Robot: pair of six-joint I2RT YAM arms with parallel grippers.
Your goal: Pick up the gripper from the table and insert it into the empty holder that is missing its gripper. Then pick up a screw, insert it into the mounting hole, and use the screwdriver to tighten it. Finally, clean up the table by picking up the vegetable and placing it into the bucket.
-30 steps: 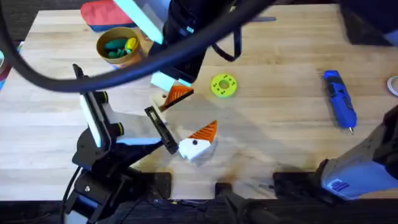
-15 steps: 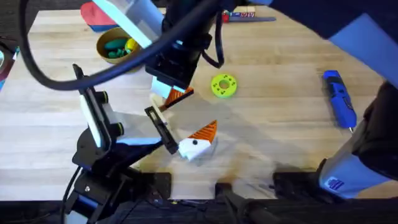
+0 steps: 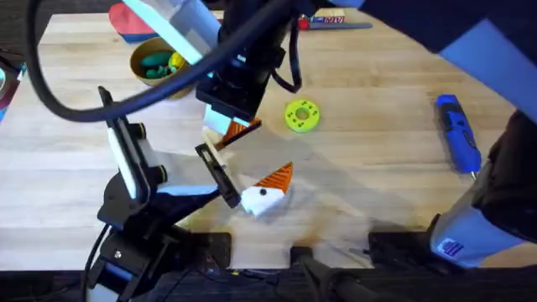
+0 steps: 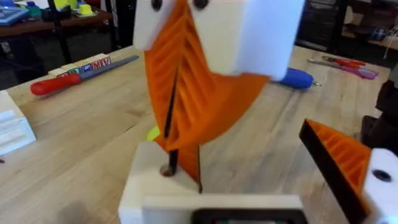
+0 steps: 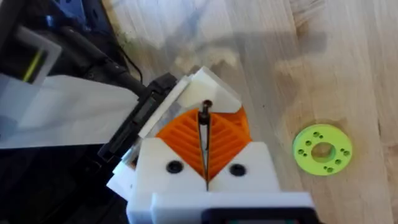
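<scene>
1. Under the right gripper, the holder sits plain and white, a small hole showing in its top face.
2. The right gripper's two orange ribbed pads are pressed flat together, pinching a thin dark pin along the seam between them.
3. That pin runs from the pads straight into the holder's hole, so gripper and holder are joined only through it.
4. The holder serves as one finger of the left gripper; the other finger, an orange-tipped white mount, stands well apart from it, so this hand is spread wide with nothing between.
5. I cannot tell whether the small orange gripper block is already seated on the holder, since the right gripper's pads cover that spot.
6. Just beside the right gripper, on its far side from the left arm, lies the green ring flat on the wood.
7. Well away from both hands, the screwdriver lies alone on the table, blue and untouched.
8. Beyond the right gripper, near the table's far edge, the bucket stands upright with green and yellow pieces inside.
9. Next to the bucket lies a red pouch, and a red-handled knife rests near the same far edge.
</scene>
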